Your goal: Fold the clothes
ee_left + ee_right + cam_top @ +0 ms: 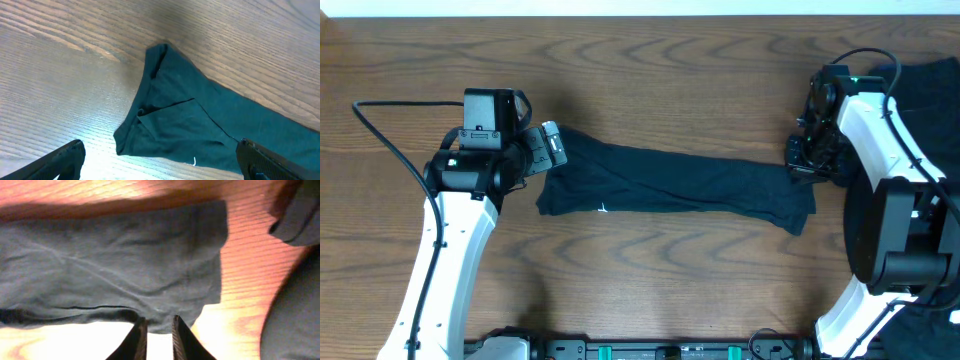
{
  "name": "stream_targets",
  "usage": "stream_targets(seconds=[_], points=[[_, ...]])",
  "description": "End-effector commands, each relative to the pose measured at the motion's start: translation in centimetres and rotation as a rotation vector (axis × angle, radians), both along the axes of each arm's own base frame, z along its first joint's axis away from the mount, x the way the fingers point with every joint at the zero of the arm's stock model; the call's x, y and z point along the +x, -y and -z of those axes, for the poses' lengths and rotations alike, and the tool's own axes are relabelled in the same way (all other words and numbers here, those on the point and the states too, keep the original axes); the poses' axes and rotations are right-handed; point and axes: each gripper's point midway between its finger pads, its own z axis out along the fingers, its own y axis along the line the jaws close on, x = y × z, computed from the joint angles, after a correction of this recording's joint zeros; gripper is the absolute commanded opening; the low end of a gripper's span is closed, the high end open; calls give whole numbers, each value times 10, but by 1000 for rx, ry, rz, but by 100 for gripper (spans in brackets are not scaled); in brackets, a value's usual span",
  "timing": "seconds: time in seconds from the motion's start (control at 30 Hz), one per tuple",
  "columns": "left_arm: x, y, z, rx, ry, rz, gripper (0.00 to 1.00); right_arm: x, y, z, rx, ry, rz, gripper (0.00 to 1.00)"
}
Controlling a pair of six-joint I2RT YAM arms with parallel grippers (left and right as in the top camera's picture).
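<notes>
On my left, the left gripper (552, 145) sits well above the table (650, 80) at the 9 o'clock end of the T-shirt (670, 182). Its jaws are spread as wide as they go and hold nothing. On the left wrist view one finger (65, 159) frames the bottom left corner and the other the bottom right. The bunched, folded end of the dark cloth lies between them, towards 12 o'clock from the tips. A small white mark (194, 161) shows on the hem at the 6 o'clock side. The shirt itself lies flat on the wood as a long, narrow band. It runs from 9 to 3 o'clock across the middle of the table, creased along its length. At its 3 o'clock end I have the right gripper (805, 158) down at the edge of the fabric. On the right wrist view its fingers (136, 340) stand only a narrow slit apart, with bright table showing through the gap. The hem lies right at the tips and does not look clamped. Further out towards 3 o'clock, other dark clothes (932, 95) lie heaped just beside that arm.
</notes>
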Motion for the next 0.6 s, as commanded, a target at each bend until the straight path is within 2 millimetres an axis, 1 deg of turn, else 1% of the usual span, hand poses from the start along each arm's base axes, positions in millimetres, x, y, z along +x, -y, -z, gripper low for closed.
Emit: stream_targets(seconds=[0.0,0.07,0.1,0.23,0.4,0.47,0.57], points=[[0,-2,-2,9,4,-2,98,-2,15,2,-37,0,11,23],[0,-2,-2,9,3,-2,98,-3,20,7,-34,7,-1,30],[0,-2,-2,9,3,-2,98,-2,22,10,-34,13,-3,36],[0,-2,-2,9,3,-2,98,-1,29,27,-33,39,-4,49],[0,-2,-2,9,4,-2,98,-4,40,44,-34,61,22,55],[0,-2,-2,9,3,-2,98,-5,41,50,-21,72,33,56],[0,-2,-2,9,3,-2,98,-7,38,59,-8,82,36,54]])
